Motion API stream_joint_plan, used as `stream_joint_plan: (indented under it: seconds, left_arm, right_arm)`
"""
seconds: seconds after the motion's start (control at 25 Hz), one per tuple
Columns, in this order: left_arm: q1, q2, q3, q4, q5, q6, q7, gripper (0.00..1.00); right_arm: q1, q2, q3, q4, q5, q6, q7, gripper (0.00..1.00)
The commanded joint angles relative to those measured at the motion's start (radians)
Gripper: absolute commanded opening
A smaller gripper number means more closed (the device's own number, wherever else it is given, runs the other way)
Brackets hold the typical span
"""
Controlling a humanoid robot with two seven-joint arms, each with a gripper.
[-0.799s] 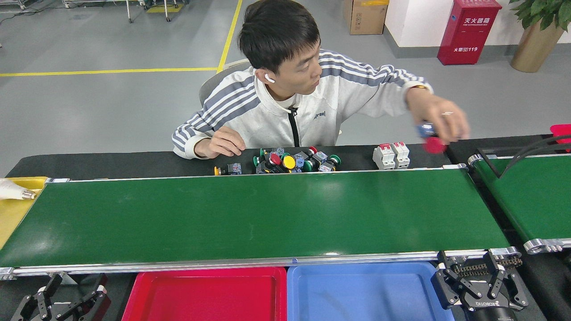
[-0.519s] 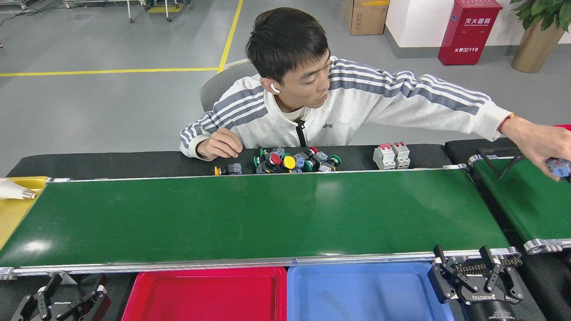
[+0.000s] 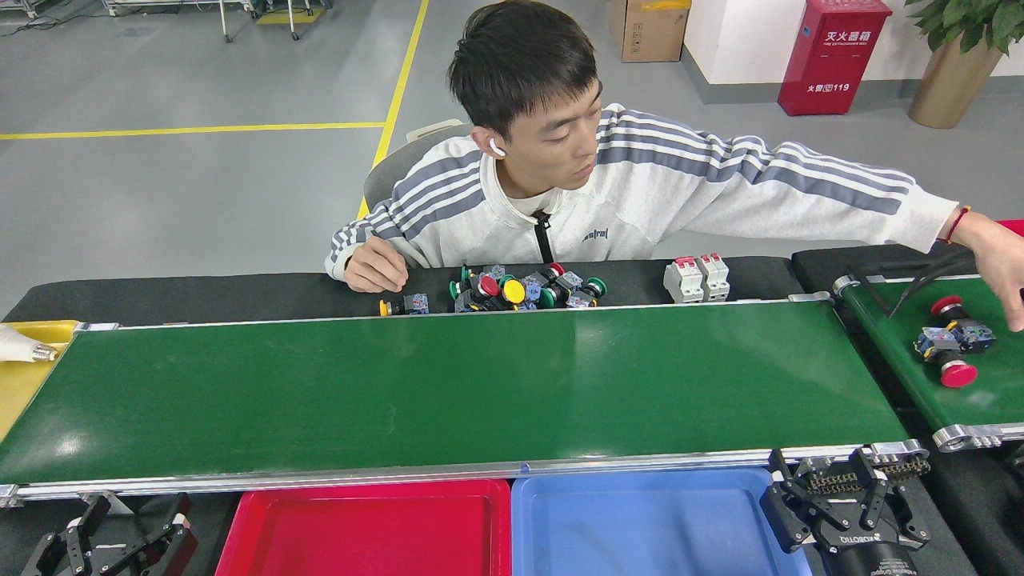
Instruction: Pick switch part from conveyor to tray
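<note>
So the right claw [image 3: 844, 500] is parked low at the near edge, fingers spread wide with nothing between them, sitting right at the near right corner of the conveyor [image 3: 448, 384] where the chain and end roller are. Just to its left is the blue tray [image 3: 640, 520], and past that, touching it, the red tray [image 3: 360, 524]. Both look bare inside.

The left claw [image 3: 120, 532] is way over on the other side, beyond the red tray, also low by the near rail. Its fingers look spread apart too, nothing in them.

Up and to the right of the right claw there's the smaller green belt [image 3: 984, 392], and that's where the switch parts [image 3: 952, 344] are: a couple of red-capped push buttons with grey-blue bodies lying together. The person's hand [image 3: 1004, 272] hovers right by them, not touching as far as I can see.

The big belt ahead of both claws has no parts on it at all. Across it, on the black counter [image 3: 200, 292], there's a heap of coloured push buttons [image 3: 524, 290] (red, yellow, green), one yellow-tipped one [image 3: 404, 305] off by itself next to the person's other hand [image 3: 376, 268], and two white breakers [image 3: 698, 278]. Far left of the left claw, a yellow tray [image 3: 24, 384] with a white bulb-like thing [image 3: 20, 346] on it.
</note>
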Motion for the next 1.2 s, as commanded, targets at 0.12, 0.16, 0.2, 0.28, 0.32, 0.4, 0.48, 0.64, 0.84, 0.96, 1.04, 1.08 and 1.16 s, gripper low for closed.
stream_joint_plan:
  seconds: [0.12,0.16,0.2,0.28,0.32,0.4,0.48,0.64,0.84,0.96,1.04,1.08,1.16]
  left_arm:
    - [-0.009,0.005,0.006,-0.038,0.007,0.004,0.006,1.0]
    - [-0.009,0.003,0.006,-0.049,0.009,0.004,0.006,1.0]
    - [-0.007,0.002,0.008,-0.057,0.009,0.005,0.006,1.0]
    - [-0.007,0.002,0.008,-0.055,0.009,0.007,0.007,1.0]
    - [-0.007,0.002,0.008,-0.054,0.009,0.007,0.007,1.0]
    - [-0.007,0.002,0.008,-0.058,0.009,0.007,0.007,1.0]
    - [-0.011,0.009,0.006,-0.058,0.009,0.005,0.007,1.0]
    - [-0.007,0.003,0.006,-0.075,0.009,0.001,0.007,1.0]
    - [-0.007,0.002,0.005,-0.074,0.012,0.001,0.007,1.0]
    - [-0.017,0.013,-0.007,-0.075,0.029,-0.006,0.007,1.0]
    - [-0.037,0.013,-0.009,-0.072,0.032,-0.006,0.006,1.0]
    - [-0.046,0.009,-0.012,-0.069,0.032,-0.006,0.006,1.0]
    - [-0.05,0.011,-0.015,-0.068,0.033,-0.006,0.006,1.0]
  right_arm:
    - [-0.022,-0.042,-0.016,-0.013,0.001,0.005,0.0,1.0]
    - [-0.026,-0.047,-0.016,-0.013,0.001,0.005,0.001,1.0]
    - [-0.029,-0.047,-0.016,-0.013,0.001,0.005,0.001,1.0]
    - [-0.039,-0.045,-0.017,-0.011,0.001,0.007,0.001,0.99]
    - [-0.042,-0.044,-0.017,-0.01,0.001,0.008,0.001,0.99]
    - [-0.042,-0.045,-0.016,-0.011,0.001,0.036,0.003,0.99]
    - [-0.045,-0.049,-0.016,-0.003,0.004,0.051,0.012,1.0]
    - [-0.117,-0.053,-0.016,0.058,0.017,0.096,0.086,1.0]
    - [-0.215,-0.056,0.0,0.167,0.034,0.123,0.141,1.0]
    - [-0.259,-0.053,0.02,0.234,0.063,0.143,0.145,1.0]
    - [-0.281,-0.049,0.03,0.271,0.068,0.189,0.144,1.0]
    - [-0.299,-0.049,0.052,0.293,0.068,0.221,0.144,1.0]
    - [-0.345,-0.053,0.11,0.334,0.068,0.278,0.142,1.0]
